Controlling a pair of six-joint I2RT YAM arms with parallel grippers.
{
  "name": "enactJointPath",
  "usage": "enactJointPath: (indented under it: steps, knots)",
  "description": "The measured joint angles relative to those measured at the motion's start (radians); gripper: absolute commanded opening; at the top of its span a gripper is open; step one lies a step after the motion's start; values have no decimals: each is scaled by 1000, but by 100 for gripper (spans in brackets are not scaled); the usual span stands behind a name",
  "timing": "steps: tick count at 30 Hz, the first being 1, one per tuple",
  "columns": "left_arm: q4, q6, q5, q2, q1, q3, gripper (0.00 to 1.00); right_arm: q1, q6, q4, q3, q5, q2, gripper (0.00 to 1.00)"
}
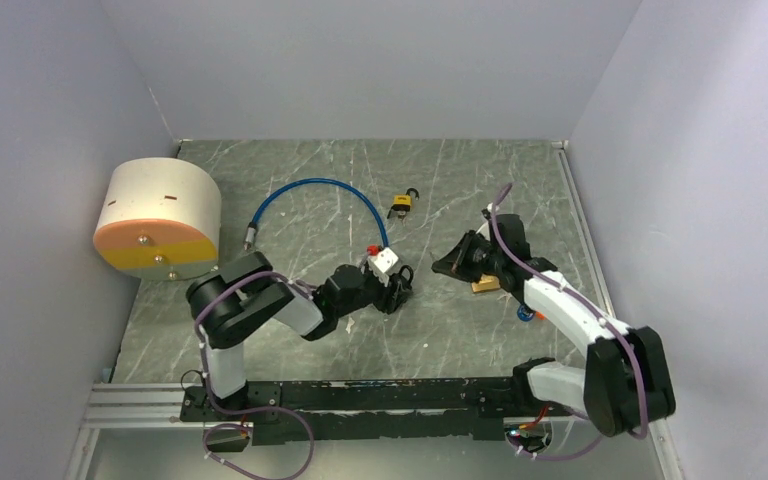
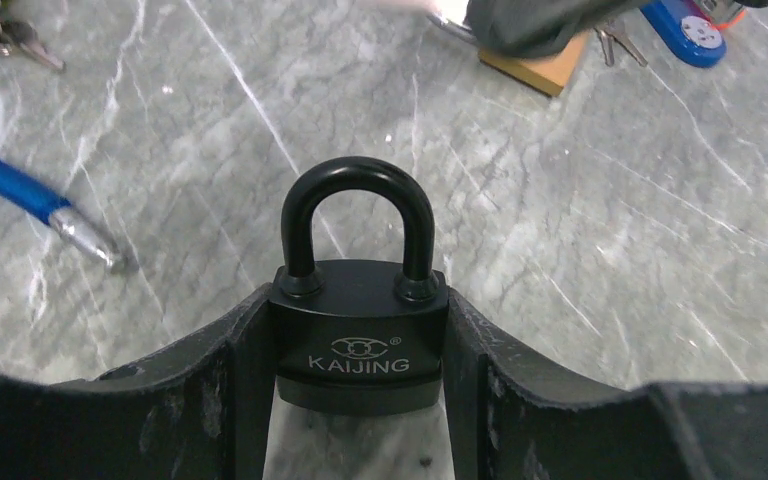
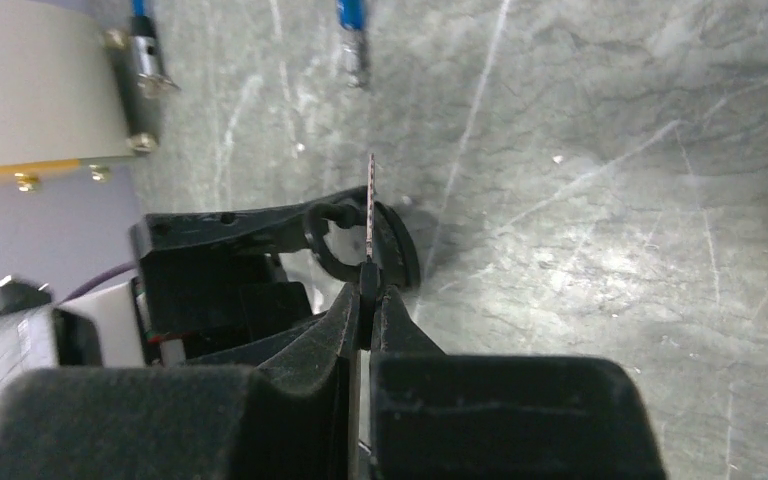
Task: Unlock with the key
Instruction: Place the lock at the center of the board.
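1. Left gripper (image 1: pixel 398 287): the jaws stand partly apart and clamp the body of the black padlock (image 2: pixel 358 340), one finger (image 2: pixel 245 370) on each flank. The body sits low between the fingers, branded face up. The shackle (image 2: pixel 358 200) sticks out past the fingertips, closed into the body.
2. Right gripper (image 3: pixel 368 290): the jaws are pressed together on the key (image 3: pixel 371 205), pinching its head. The blade stands clear of the fingertips, seen edge-on, and points at the black padlock.
3. The key is near the black padlock on its right side. In the right wrist view the blade crosses the shackle. Cannot tell whether they touch.
4. From overhead, the two grippers face each other with a small gap between them.
5. Small yellow padlock (image 1: pixel 402 205): beyond the black padlock, well apart, on the table (image 1: pixel 290 340).
6. Blue cable (image 1: pixel 310 190): a loop beyond and left of the black padlock.
7. Tan block (image 2: pixel 535 72): right of the black padlock, below the right gripper.
8. Round white and yellow drum (image 1: pixel 158 220): far left of the black padlock, at the wall.
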Motion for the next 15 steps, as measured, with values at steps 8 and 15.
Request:
enactJointPath:
  steps: [8,15]
  knots:
    - [328,87,-113,163,-63,-19,21,0,-77,-30,41,-19,204,0]
    - [468,85,-138,186,-74,-100,57,48,-100,-23,119,-22,280,0]
